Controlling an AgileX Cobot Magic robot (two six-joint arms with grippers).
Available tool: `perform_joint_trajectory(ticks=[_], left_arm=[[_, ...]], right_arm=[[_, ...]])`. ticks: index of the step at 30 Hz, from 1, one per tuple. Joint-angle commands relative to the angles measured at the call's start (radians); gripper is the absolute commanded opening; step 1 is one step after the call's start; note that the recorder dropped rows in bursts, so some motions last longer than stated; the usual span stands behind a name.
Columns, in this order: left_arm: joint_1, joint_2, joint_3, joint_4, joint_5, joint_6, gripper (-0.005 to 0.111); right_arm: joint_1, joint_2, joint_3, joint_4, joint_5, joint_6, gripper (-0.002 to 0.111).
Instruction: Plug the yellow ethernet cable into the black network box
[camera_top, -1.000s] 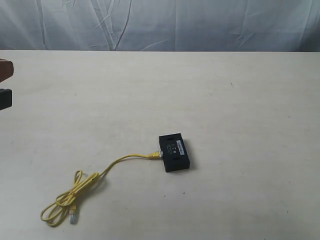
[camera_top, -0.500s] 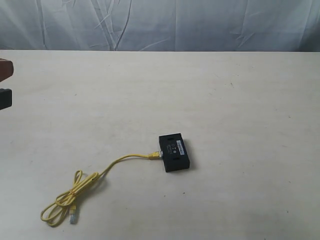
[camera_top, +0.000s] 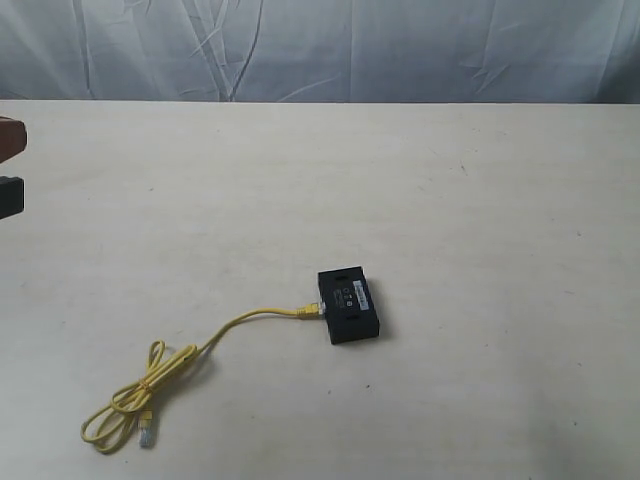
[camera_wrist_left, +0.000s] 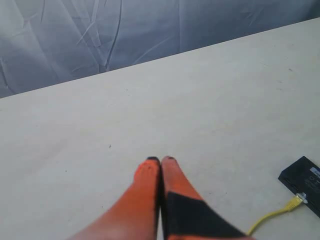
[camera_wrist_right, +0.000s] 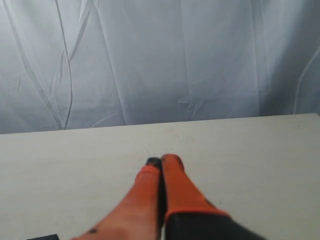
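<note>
The black network box (camera_top: 350, 303) lies flat on the pale table, its label facing up. The yellow ethernet cable (camera_top: 245, 319) has one plug sitting in the box's left side; it trails left into a loose bundle (camera_top: 135, 400) with its free clear plug (camera_top: 147, 435) near the front edge. In the left wrist view the box (camera_wrist_left: 305, 182) and the plugged end (camera_wrist_left: 295, 201) show off to one side. My left gripper (camera_wrist_left: 160, 160) is shut and empty, well away from the box. My right gripper (camera_wrist_right: 162, 161) is also shut and empty, over bare table.
A wrinkled grey-blue cloth (camera_top: 320, 50) hangs behind the table's far edge. A brown and black part of the left arm (camera_top: 10, 170) shows at the exterior view's left edge. A dark corner (camera_wrist_right: 42, 237) peeks in at the right wrist view's edge.
</note>
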Motion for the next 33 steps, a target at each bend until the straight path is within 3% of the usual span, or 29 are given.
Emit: perform_joint_trajectory(ticks=[1, 21, 33], left_arm=[[0.005, -0.009, 0.007, 0.002, -0.014, 0.0, 0.0], [0.005, -0.009, 0.007, 0.002, -0.014, 0.0, 0.0], [0.005, -0.009, 0.007, 0.006, -0.013, 0.0, 0.0]], right_arm=[[-0.005, -0.04, 0.033, -0.035, -0.035, 0.013, -0.001], [0.028, -0.089, 0.075, -0.029, -0.035, -0.041, -0.001], [0.034, -0.148, 0.298, -0.004, -0.064, -0.041, -0.001]])
